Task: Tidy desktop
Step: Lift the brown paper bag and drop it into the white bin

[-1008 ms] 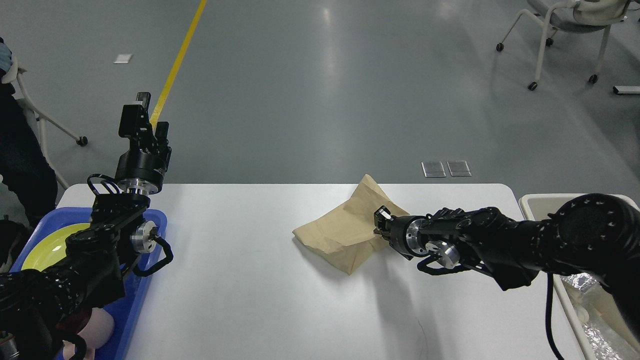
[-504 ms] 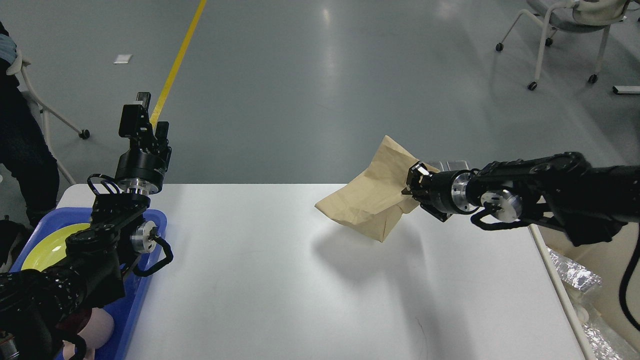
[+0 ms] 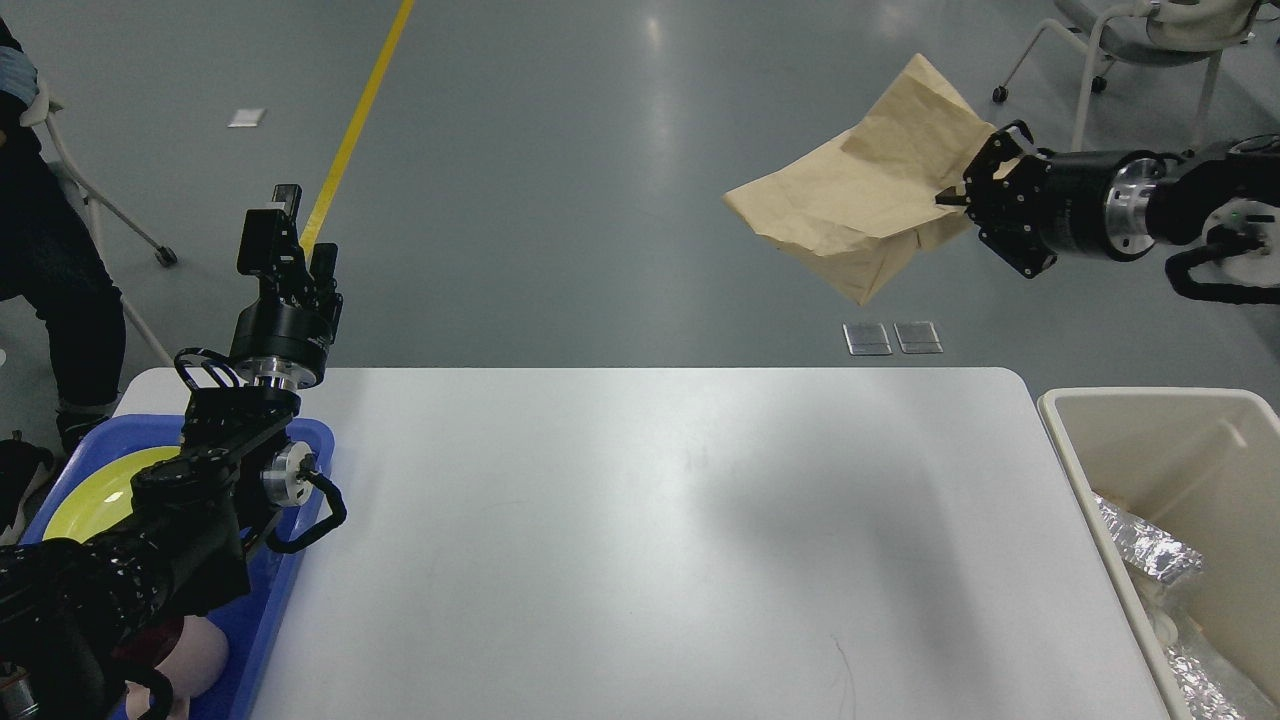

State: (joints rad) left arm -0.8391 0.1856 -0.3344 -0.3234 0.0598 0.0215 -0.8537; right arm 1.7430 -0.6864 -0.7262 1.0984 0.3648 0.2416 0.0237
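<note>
Across the lower part of your view lies the desktop (image 3: 640,540), its long side running left to right and its far edge square to you, with rounded corners at the back. High above its right side, your right gripper (image 3: 965,195) is clamped on one edge of a crumpled brown paper bag (image 3: 860,195), which hangs in the air over the desktop, well clear of the white surface. The bag stretches leftward from the fingers, its lowest corner pointing down. Your left gripper (image 3: 285,215) points upward over the far left corner; its fingers are parted. The left arm lies over a blue tray (image 3: 290,590) holding a yellow-green plate (image 3: 95,490) at the left edge. A beige bin (image 3: 1150,405) with foil (image 3: 1145,550) inside stands just beside the right edge. The wide middle of the white top lies bare between tray and bin
</note>
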